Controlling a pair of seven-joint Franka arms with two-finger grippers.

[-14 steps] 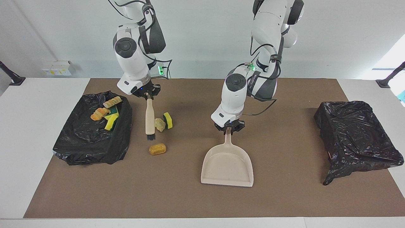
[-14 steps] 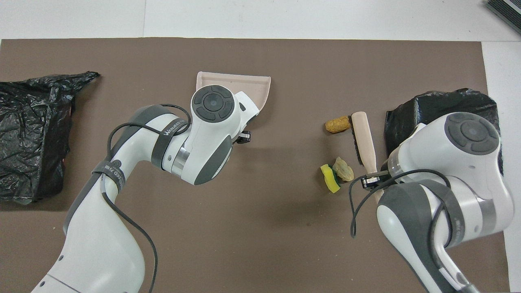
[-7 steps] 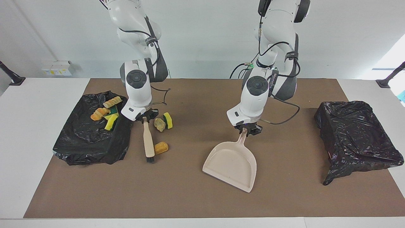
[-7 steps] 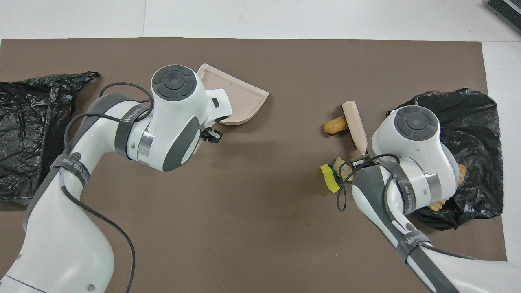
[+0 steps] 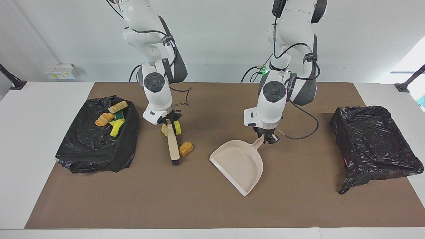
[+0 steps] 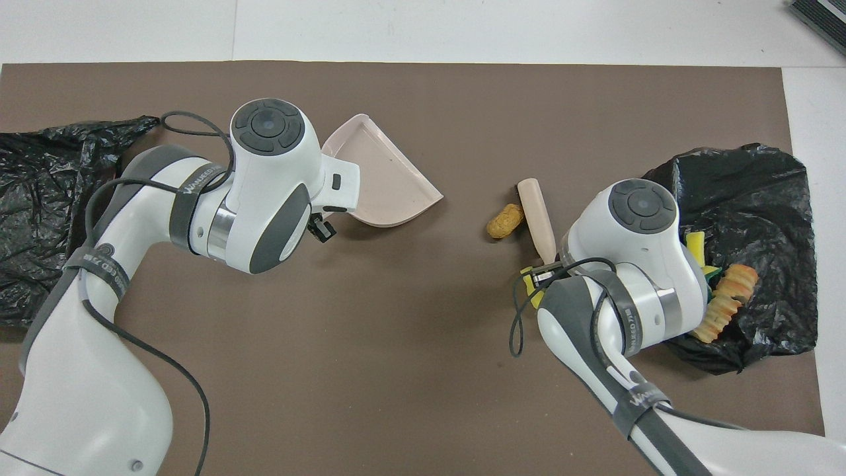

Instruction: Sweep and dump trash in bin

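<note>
My right gripper [image 5: 169,121] is shut on the handle of a beige brush [image 5: 173,146], whose dark bristles rest on the mat. An orange lump [image 5: 186,148] lies against the brush, on the side facing the dustpan; it also shows in the overhead view [image 6: 505,220]. A yellow-and-green sponge chunk [image 5: 178,127] and a tan lump [image 5: 164,129] lie under the right gripper, partly hidden. My left gripper [image 5: 267,138] is shut on the handle of the beige dustpan [image 5: 237,164], whose mouth is turned toward the brush. Several scraps [image 5: 113,119] lie in the black-lined bin [image 5: 96,156].
A second black-bagged bin [image 5: 375,142] stands at the left arm's end of the brown mat [image 5: 199,205]. Bare mat lies between the orange lump and the dustpan's mouth. A small white box [image 5: 59,71] sits at the table's corner near the right arm.
My right gripper has moved toward the dustpan, and the brush has pushed the orange lump that way. My left gripper has turned the dustpan so that its mouth faces the brush.
</note>
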